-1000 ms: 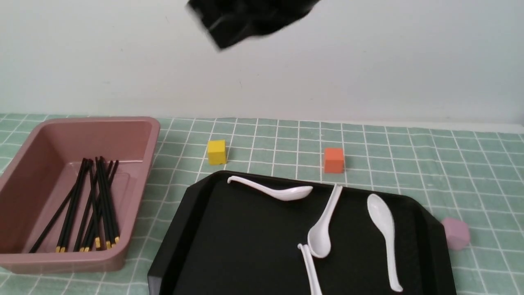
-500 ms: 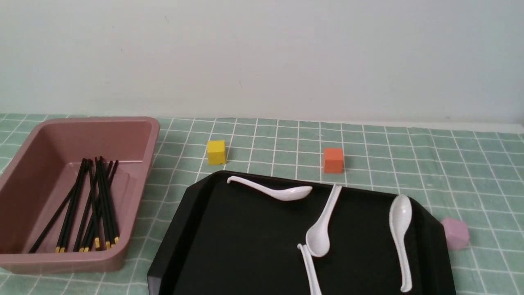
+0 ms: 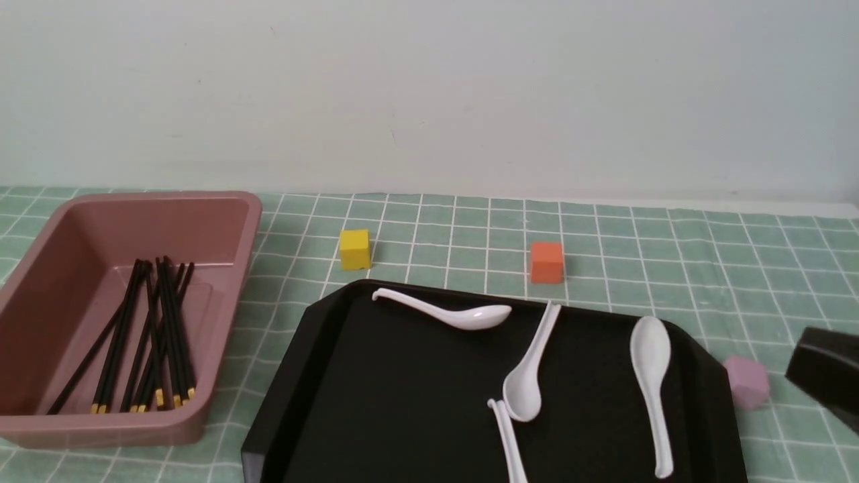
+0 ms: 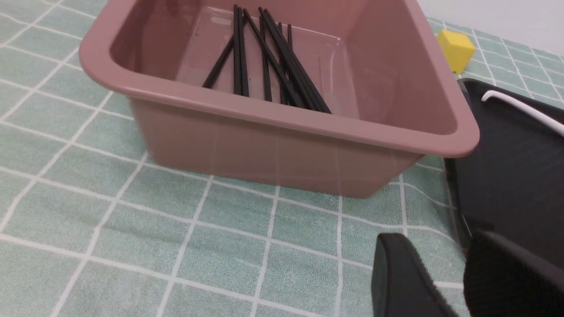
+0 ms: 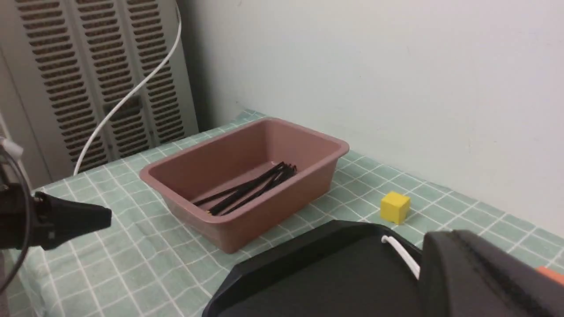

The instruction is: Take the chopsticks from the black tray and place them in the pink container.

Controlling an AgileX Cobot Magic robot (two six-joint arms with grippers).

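Several black chopsticks with gold bands lie bundled inside the pink container at the left. The black tray in the middle holds only white spoons; I see no chopsticks on it. My left gripper hovers over the cloth in front of the container, open and empty. My right gripper enters at the right edge beside the tray. In the right wrist view its fingers are pressed together, shut on nothing.
Several white spoons lie on the tray. A yellow cube and an orange cube stand behind it. A pale-pink cube sits next to the tray's right corner, close to my right gripper.
The blurred black arm at the top of the front view has gone. The right-hand spoon shifted right and turned. My right gripper has come into view at the right edge.
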